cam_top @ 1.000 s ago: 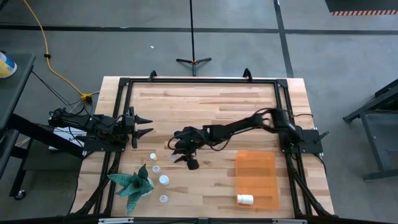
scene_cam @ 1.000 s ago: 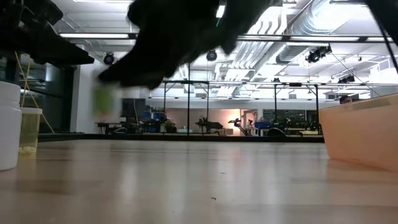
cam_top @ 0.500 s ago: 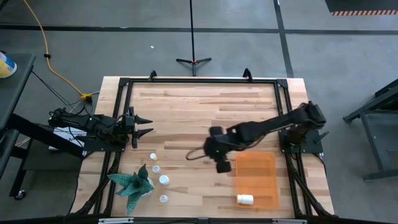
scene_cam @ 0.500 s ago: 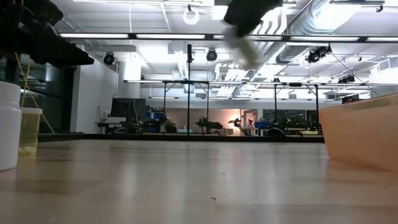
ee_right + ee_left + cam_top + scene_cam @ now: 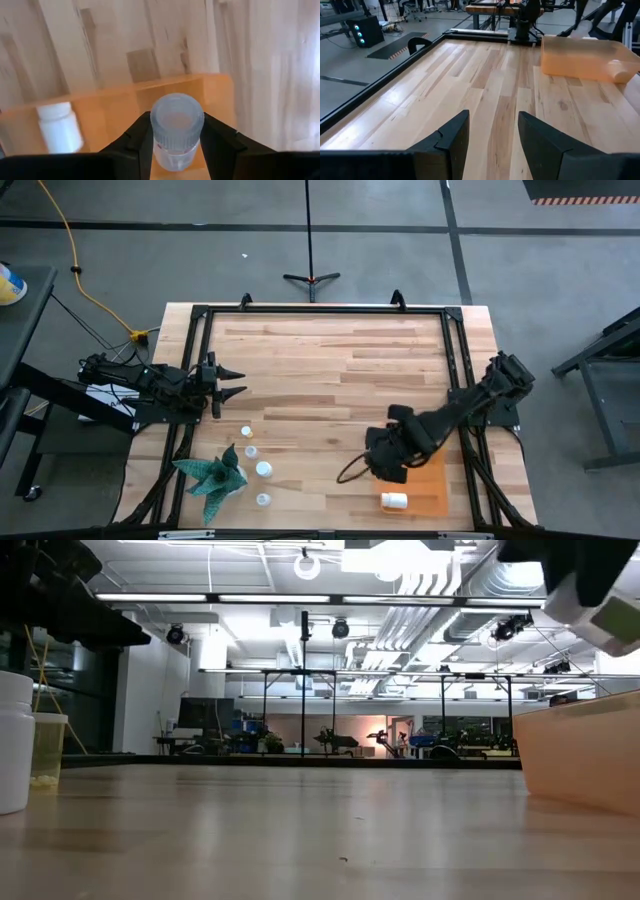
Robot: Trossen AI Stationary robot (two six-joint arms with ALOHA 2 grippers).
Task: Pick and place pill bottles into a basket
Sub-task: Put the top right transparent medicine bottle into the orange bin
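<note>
High view, working from the left: my left gripper (image 5: 232,381) waits at the table's left edge, its fingers (image 5: 451,136) spread apart with nothing between them, well clear of the work. Just near of it, at the near-left corner, three small pill bottles (image 5: 263,469) stand in a loose cluster beside a spiky green plant (image 5: 213,473); a fourth sits a little nearer the edge. I judge these are what remains to be collected. In the low view one of them (image 5: 15,740) looms at the left edge, upright on the wood, next to a yellowish container (image 5: 47,750).

Moving right, my right gripper (image 5: 388,463) hangs over the left edge of the orange basket (image 5: 432,488), which sits at the near-right of the table. In the right wrist view its fingers are clamped on a bottle (image 5: 176,131), gripping the sides just below the cap, with the cap facing the camera and the basket floor behind it. I hold it high so it clears the low wall. One bottle (image 5: 394,501) already lies on its side at the basket's near end, so I would release a little farther back to avoid knocking it.
</note>
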